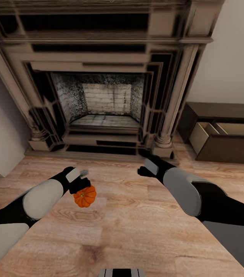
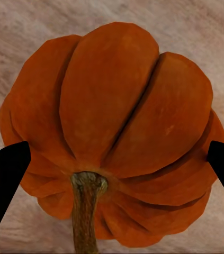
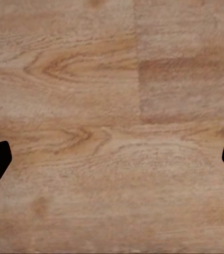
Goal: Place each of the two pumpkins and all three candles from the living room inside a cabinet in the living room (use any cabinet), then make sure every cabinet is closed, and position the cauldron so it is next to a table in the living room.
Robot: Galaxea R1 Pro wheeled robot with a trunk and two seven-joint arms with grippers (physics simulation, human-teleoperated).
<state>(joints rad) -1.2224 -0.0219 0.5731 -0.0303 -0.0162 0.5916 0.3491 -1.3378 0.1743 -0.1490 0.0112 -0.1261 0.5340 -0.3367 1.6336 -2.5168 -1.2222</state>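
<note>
The left gripper (image 1: pixel 82 187) clasps an orange pumpkin (image 1: pixel 85 196) over the wood-plank floor (image 1: pixel 137 231), its fingertips visible at its sides. Fireplace (image 1: pixel 102 77) ahead. The right gripper (image 1: pixel 141 171) hangs spread, empty. Rightmost, the cabinet (image 1: pixel 229 132) (drawer open) is cropped.

Left gripper (image 1: pixel 82 187) clamped, right gripper (image 1: pixel 141 171) spread wide, both arms forward
</note>
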